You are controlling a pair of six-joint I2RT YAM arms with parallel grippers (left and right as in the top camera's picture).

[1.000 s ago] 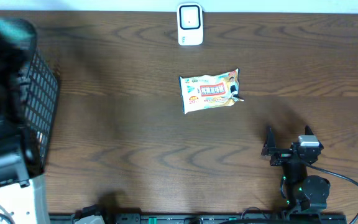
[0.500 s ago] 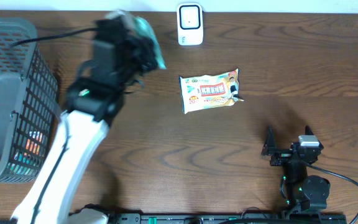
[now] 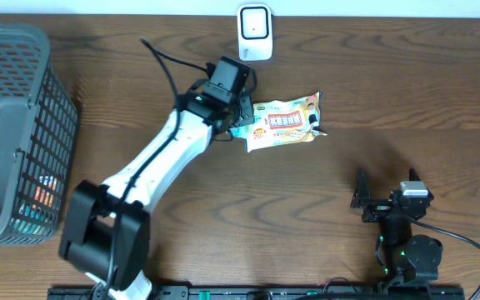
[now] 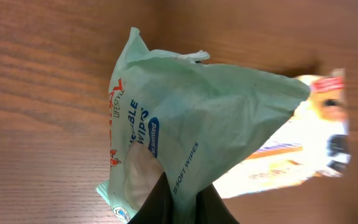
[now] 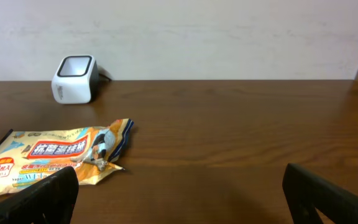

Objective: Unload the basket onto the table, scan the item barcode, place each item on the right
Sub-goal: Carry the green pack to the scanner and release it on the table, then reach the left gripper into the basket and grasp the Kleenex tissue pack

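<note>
Your left tool (image 3: pixel 237 119) was clamped on the green wipes pack (image 4: pixel 185 124) near the desk's (image 3: pixel 390 67) far edge, by the scanner (image 3: pixel 255 33). Its long axis ran straight out from the fingers (image 4: pixel 163 208). Your right tool (image 3: pixel 387 180) gaped open.

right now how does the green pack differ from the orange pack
The green pack is pale green with blue lettering; the orange pack is orange and yellow. The green pack is pinched in the left gripper; the orange pack lies loose on the table. The green pack looks creased, the orange pack flat. Both are soft plastic packets.
</note>
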